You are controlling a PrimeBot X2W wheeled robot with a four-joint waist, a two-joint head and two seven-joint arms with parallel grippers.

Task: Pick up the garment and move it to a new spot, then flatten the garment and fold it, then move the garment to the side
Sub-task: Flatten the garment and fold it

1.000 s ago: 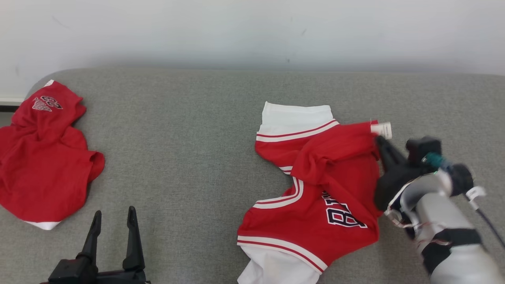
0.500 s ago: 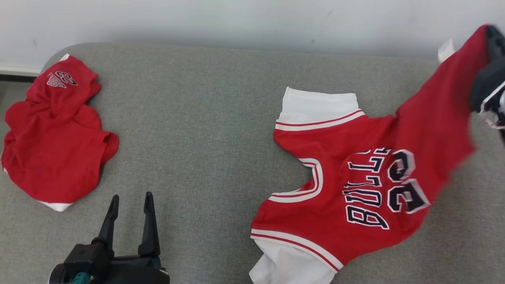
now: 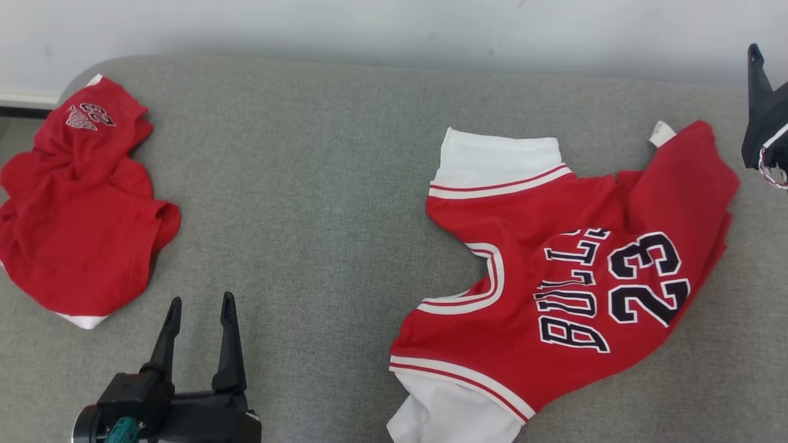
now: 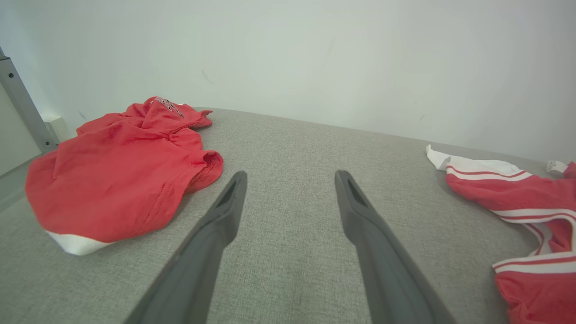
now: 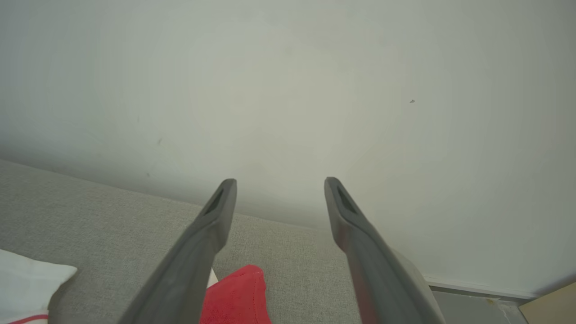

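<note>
Jersey (image 3: 554, 283) lies rumpled on the table's (image 3: 320, 215) right half: red, white trim, "BULLS 23" facing up. Left end effector (image 3: 201, 299), near left, and right end effector (image 5: 279, 181), far right, gape empty.

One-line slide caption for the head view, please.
Red 23 jersey spread on grey cushion; right gripper open beside its corner, left gripper open; second red garment far left.

Bright, even, diffuse light; shadows faint and soft. Head view sharp. Wrist views bowed, dimming at 10 and 2 o'clock.
</note>
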